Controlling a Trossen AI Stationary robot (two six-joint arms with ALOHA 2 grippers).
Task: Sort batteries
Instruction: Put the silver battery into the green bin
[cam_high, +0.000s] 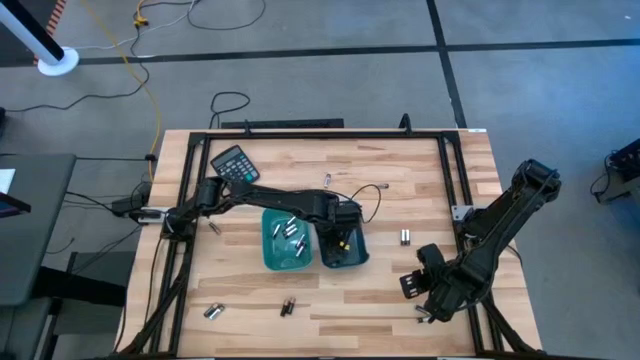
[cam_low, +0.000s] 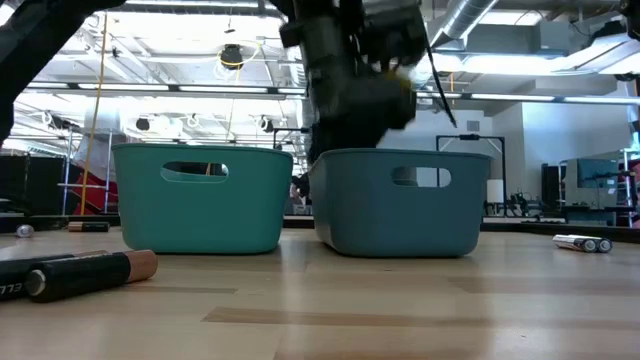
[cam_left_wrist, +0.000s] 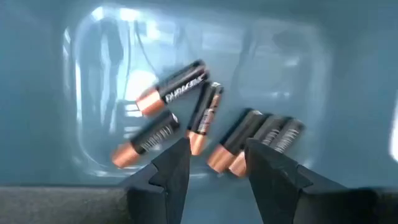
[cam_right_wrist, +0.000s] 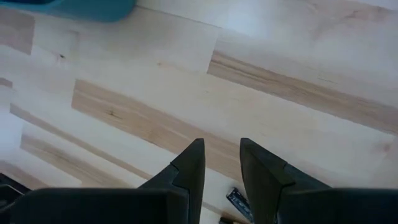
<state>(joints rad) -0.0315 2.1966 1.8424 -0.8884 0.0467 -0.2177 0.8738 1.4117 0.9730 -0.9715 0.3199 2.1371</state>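
High view: wood-plank table (cam_high: 400, 180) w/ black frame. Two teal plastic bins side by side at centre: left bin (cam_high: 287, 240) holds silvery cells, right bin (cam_high: 342, 248) is darker inside. Left gripper (cam_high: 343, 236) is over the right bin. Right gripper (cam_high: 425, 285) sits at 4 o'clock, near table edge. Loose batteries (cam_high: 406, 237) lie at 3 o'clock of the bins, more at 7 o'clock. Black calculator (cam_high: 236, 163) at 10 o'clock.

Low view: both bins smooth, rounded, w/ slot handles; left arm hangs above the right one. Dark cell w/ copper end lies on the wood at 8 o'clock.

Left wrist view: fingers (cam_left_wrist: 171, 171) apart, nothing between them. Below, on the glossy bin floor, a handful of dark cylindrical cells w/ copper ends.

Right wrist view: fingers (cam_right_wrist: 189, 165) narrowly parted, empty, over pale grained wood; a small dark cell lies just beside the tips.
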